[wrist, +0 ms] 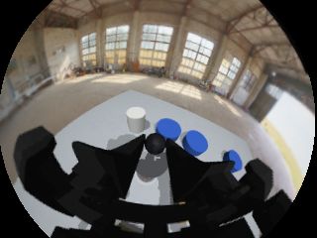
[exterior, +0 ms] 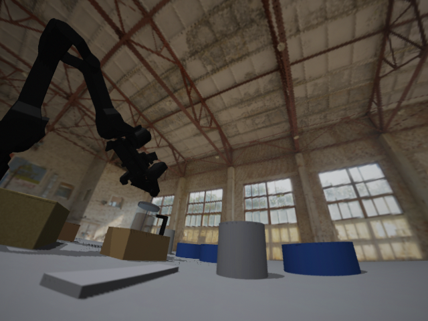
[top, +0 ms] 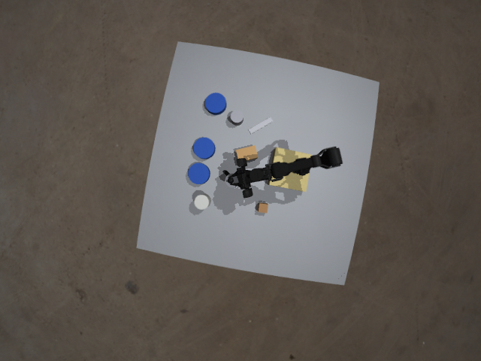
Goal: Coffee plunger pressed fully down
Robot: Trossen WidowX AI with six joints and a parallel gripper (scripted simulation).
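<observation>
Hand on the plunger knob

The black hand (wrist: 157, 153), partly closed, pinches the round dark knob (wrist: 155, 143) above the glass coffee press (exterior: 144, 217) on the smooth grey tabletop (top: 294, 233).

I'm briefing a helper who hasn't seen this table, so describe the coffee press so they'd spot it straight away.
Start at the big yellow box under the black arm and follow the arm to its hand. The coffee press stands right below, beside the tan box. It is the only see-through jar, with a black side handle and the black knob the hand grips.
</observation>
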